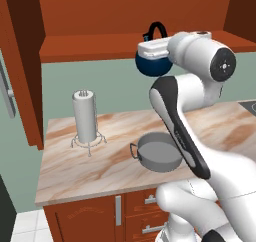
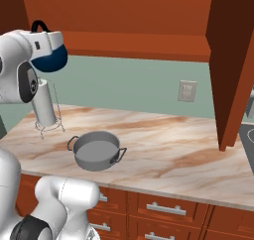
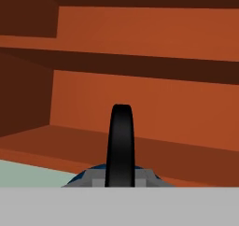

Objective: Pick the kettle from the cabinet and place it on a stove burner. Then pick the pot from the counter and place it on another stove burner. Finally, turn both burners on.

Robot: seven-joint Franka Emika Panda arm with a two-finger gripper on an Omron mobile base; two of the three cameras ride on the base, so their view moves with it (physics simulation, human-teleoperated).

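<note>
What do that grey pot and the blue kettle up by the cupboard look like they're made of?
The wide shallow grey pot looks like brushed metal: even matte grey with soft shading and thin loop handles. The small round dark-blue kettle seems to be glossy enamel or painted metal, judging by its smooth, deep colour. Its tall black arched handle looks like plastic or rubber, though the rendering leaves that open.
</note>
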